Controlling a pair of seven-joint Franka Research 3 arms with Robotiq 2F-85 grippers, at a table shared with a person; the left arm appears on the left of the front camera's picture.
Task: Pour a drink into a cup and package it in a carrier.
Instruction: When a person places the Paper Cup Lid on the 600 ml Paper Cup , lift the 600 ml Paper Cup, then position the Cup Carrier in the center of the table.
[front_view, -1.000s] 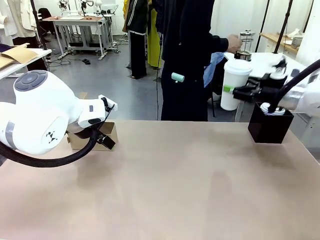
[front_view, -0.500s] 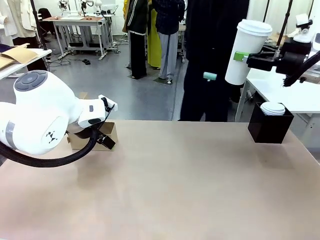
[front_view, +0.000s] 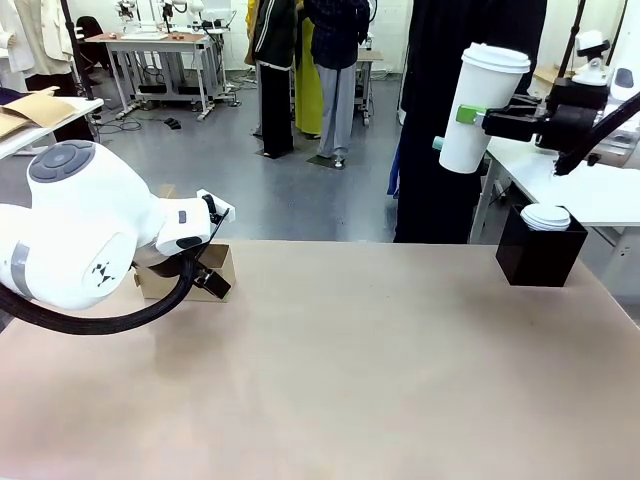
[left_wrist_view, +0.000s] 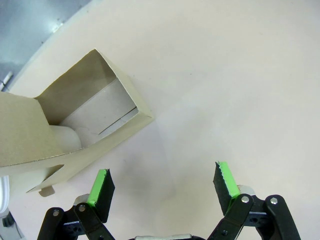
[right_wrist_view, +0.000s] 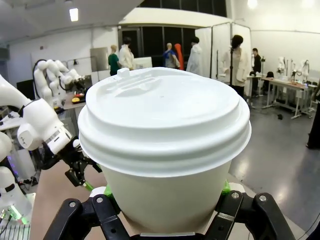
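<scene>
The right gripper (front_view: 477, 113) is clamped on the tall white paper cup (front_view: 490, 85), holding it nearly upright in the air beyond the table's far right corner, its green pads (front_view: 464, 115) pressed against the cup's sides. The white plastic lid (right_wrist_view: 162, 112) sits on the rim – in the right wrist view it looms just above the fingers. Below the cup and a little to its right, a black box (front_view: 538, 258) stands on the table (front_view: 350, 380) with a stack of loose white lids (front_view: 547, 216) in its top. A person in dark clothes (front_view: 440, 190) stands just behind the raised cup at the far side. Across the table, the left gripper (left_wrist_view: 162, 182) hangs low with its jaws spread wide and nothing between them – the brown cardboard carrier (left_wrist_view: 85, 112) rests on the table just beside the finger at picture left in the wrist view, one square pocket open towards the camera, near the far left edge and well apart from the cup
</scene>
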